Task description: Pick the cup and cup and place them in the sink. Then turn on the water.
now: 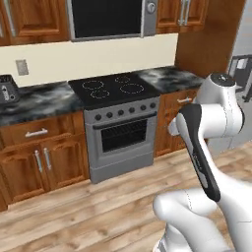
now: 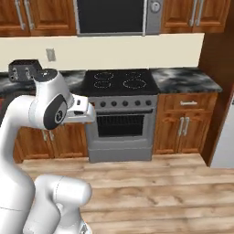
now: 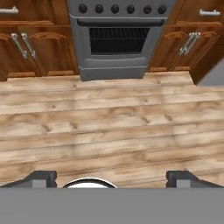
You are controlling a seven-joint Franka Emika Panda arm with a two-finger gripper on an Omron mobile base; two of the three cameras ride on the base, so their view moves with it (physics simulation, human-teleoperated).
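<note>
From the left base camera I'm looking at a grey stove (image 1: 119,129) with a black cooktop (image 1: 114,90) and a dark oven window, set between brown wooden cabinets (image 1: 42,157) under a black-and-white marble counter (image 1: 37,101). A toaster (image 1: 7,88) sits at the far left of that counter, cut by the frame edge. Above the stove, the lower part of a microwave (image 1: 112,18) shows, its top cropped. My own arm (image 1: 211,133) fills the lower right and covers part of the right-hand cabinets; its hand end is hidden behind the forearm here. A grey appliance at the right edge is too cropped for me to name.

From the right base camera the same stove (image 2: 120,121) sits centre, with the toaster (image 2: 23,69) on the counter at upper left, partly behind my arm (image 2: 48,105). The arm blocks much of the left cabinets. A wall outlet (image 2: 50,55) shows above the counter.

From the hand camera I see plank floor (image 3: 109,127) and the oven door (image 3: 116,43) with its knobs at the top. The gripper (image 3: 111,178) shows as two dark fingertips (image 3: 41,178) set wide apart at the bottom edge, with a white, dark-rimmed round shape between them; only their tops are visible.

I can't find either cup, the sink or the tap in any of these views.
</note>
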